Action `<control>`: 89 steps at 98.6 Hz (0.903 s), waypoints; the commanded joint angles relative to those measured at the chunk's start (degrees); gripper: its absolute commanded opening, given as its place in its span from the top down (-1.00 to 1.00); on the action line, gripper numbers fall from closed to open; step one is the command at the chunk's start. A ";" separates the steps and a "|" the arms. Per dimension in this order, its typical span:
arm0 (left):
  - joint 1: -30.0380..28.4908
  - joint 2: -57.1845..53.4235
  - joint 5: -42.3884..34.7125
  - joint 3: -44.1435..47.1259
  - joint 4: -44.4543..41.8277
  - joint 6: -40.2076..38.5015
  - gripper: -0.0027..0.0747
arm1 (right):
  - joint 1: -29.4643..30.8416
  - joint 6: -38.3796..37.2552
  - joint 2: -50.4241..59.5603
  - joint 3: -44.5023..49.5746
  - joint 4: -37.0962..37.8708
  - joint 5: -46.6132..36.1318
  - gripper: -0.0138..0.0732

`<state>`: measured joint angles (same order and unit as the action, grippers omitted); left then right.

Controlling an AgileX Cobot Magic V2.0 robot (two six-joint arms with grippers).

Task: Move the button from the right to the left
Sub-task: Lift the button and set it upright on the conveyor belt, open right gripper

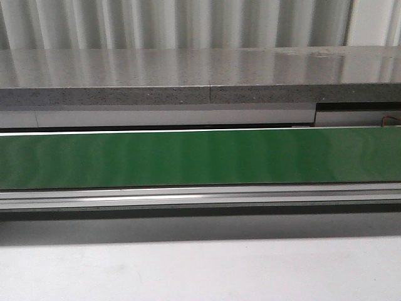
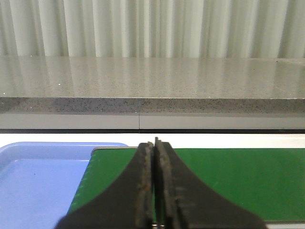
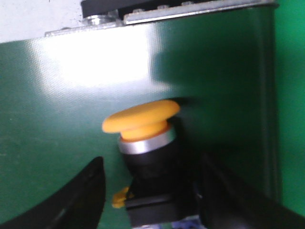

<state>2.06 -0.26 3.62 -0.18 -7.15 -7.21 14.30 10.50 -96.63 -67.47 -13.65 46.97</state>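
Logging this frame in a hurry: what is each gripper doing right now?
Left gripper: closed, empty, above the green belt.
Right gripper: open, fingers on either side of the button, not yet gripping it.

Both grippers have matte black, curved fingers (image 2: 143, 191) (left inner pads look scuffed).

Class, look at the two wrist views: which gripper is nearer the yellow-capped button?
Right. The right gripper has its open fingers either side of the button on the green belt. The left gripper, shut, shows no button nearby.
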 commanded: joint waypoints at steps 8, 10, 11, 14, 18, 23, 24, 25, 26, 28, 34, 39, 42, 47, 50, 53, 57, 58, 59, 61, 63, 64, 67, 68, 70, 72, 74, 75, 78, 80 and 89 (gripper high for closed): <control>0.48 -2.00 -4.55 1.48 0.21 -0.58 0.98 | 0.05 0.03 2.51 -1.53 -0.40 -0.94 -0.69; 0.48 -2.00 -4.55 1.48 0.21 -0.58 0.98 | 0.05 0.03 2.68 -1.53 -0.40 -1.01 -0.70; 0.48 -2.00 -4.55 1.48 0.21 -0.58 0.98 | 0.05 0.03 2.85 -1.53 -0.40 -1.02 -0.71; 0.48 -2.00 -4.55 1.48 0.21 -0.58 0.98 | -0.07 0.03 3.17 -1.53 -0.40 -1.25 -0.71; 0.48 -2.00 -4.55 1.48 0.21 -0.58 0.98 | -0.32 0.10 4.05 -1.53 -0.40 -1.68 -0.71; 0.48 -2.00 -4.55 1.48 0.21 -0.58 0.98 | -0.78 0.56 5.38 -1.53 -0.40 -2.28 -0.71; 0.48 -2.00 -4.55 1.48 0.21 -0.58 0.98 | -0.97 0.67 5.61 -1.53 -0.40 -2.41 -0.71; 0.48 -2.00 -4.55 1.48 0.21 -0.58 0.98 | -1.08 0.79 5.83 -1.53 -0.40 -2.60 -0.71; 0.48 -2.00 -4.55 1.48 0.21 -0.58 0.98 | -1.31 0.86 6.31 -1.53 -0.40 -2.71 -0.71; 0.48 -2.00 -4.55 1.48 0.21 -0.58 0.98 | -1.67 1.10 7.07 -1.53 -0.35 -3.00 -0.71; 0.48 -2.00 -4.55 1.48 0.21 -0.58 0.98 | -2.74 1.63 9.31 -1.53 -0.35 -3.89 -0.71; 0.48 -2.00 -4.55 1.48 0.21 -0.58 0.98 | -3.68 2.25 11.44 -1.53 -0.35 -4.32 -0.71; 0.48 -2.00 -4.55 1.48 0.21 -0.58 0.98 | -4.35 2.61 13.06 -1.53 -0.35 -4.46 -0.71; 0.48 -2.00 -4.55 1.48 0.21 -0.58 0.98 | -5.26 2.67 15.36 -1.53 -0.04 -4.57 -0.71; 0.48 -2.00 -4.55 1.48 0.21 -0.58 0.98 | -5.73 2.67 16.74 -1.53 0.39 -4.57 -0.71; 0.48 -2.00 -4.55 1.48 0.21 -0.58 0.98 | -6.18 2.67 18.13 -1.53 0.87 -4.57 -0.71; 0.48 -2.00 -4.55 1.48 0.21 -0.58 0.98 | -6.77 2.67 20.21 -1.48 1.64 -4.44 -0.71; 0.48 -2.00 -4.55 1.48 0.21 -0.58 0.98 | -6.85 2.67 20.94 -1.40 1.79 -4.44 -0.71; 0.48 -2.00 -4.55 1.48 0.21 -0.58 0.98 | -7.01 2.67 21.33 -1.40 2.08 -4.44 -0.71; 0.48 -2.00 -4.55 1.48 0.21 -0.58 0.98 | -7.30 2.67 22.47 -1.17 2.34 -4.51 -0.71; 0.48 -2.00 -4.55 1.48 0.21 -0.58 0.98 | -7.51 2.67 23.68 -0.87 2.79 -4.77 -0.71; 0.48 -2.00 -4.55 1.48 0.21 -0.58 0.98 | -7.58 2.67 24.09 -0.56 3.00 -4.94 -0.71; 0.48 -2.00 -4.55 1.48 0.21 -0.58 0.98 | -7.87 2.67 25.76 0.15 3.50 -5.42 -0.71; 0.48 -2.00 -4.55 1.48 0.21 -0.58 0.98 | -7.94 2.67 26.64 0.36 3.63 -5.52 -0.71; 0.48 -2.00 -4.55 1.48 0.21 -0.58 0.98 | -7.99 2.67 28.01 1.07 4.01 -5.90 -0.71; 0.48 -2.00 -4.55 1.48 0.21 -0.58 0.98 | -8.05 2.67 29.37 1.89 4.26 -6.28 -0.71; 0.48 -2.00 -4.55 1.48 0.21 -0.58 0.98 | -8.05 2.67 30.28 2.80 4.47 -6.68 -0.71; 0.48 -2.00 -4.55 1.48 0.21 -0.58 0.98 | -8.05 2.67 31.22 3.12 4.54 -6.78 -0.71; 0.48 -2.00 -4.55 1.48 0.21 -0.58 0.98 | -8.05 2.67 33.18 4.81 4.92 -7.20 -0.70; 0.48 -2.00 -4.55 1.48 0.21 -0.58 0.98 | -8.05 2.67 34.60 5.55 5.19 -7.38 -0.70; 0.48 -2.00 -4.55 1.48 0.21 -0.58 0.98 | -8.05 2.67 40.94 10.66 5.77 -8.04 -0.70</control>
<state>2.06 -0.26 3.62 -0.18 -7.15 -7.21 6.34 12.43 -61.72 -58.75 -8.77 42.68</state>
